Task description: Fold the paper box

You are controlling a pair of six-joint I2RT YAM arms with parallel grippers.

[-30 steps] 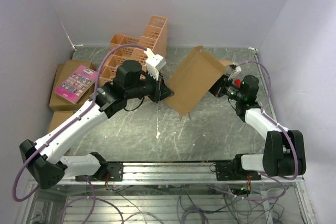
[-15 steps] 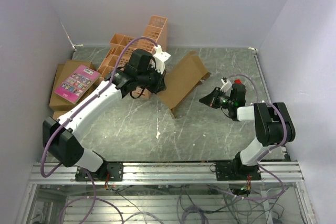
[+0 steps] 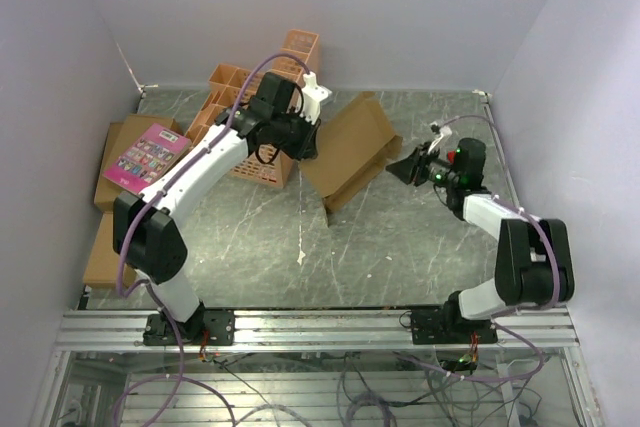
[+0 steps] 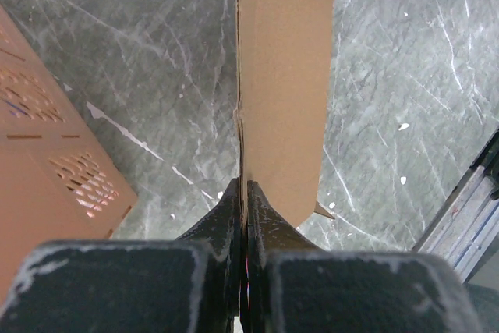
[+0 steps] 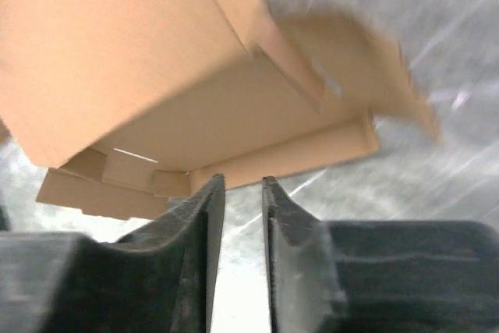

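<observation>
While left claw (image 4: 243,186) pinches paper box (image 4: 284,76), crate (image 3: 228,97) beside.

A robot lab's test cell. Plain lavender walls (image 3: 350,7) box in a marble-patterned table (image 3: 380,247). At the bottom of the frame, a left arm (image 3: 190,182) and a right arm (image 3: 485,212) are bolted to an aluminium rail (image 3: 320,325), with loose cables (image 3: 300,387) below. Props sit upper left: crate (image 3: 225,82), book (image 3: 145,155).

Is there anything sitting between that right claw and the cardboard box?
Nothing visible. The right gripper faces the paper box at close range, only table surface below. The left gripper pinches the box's opposite edge.
</observation>
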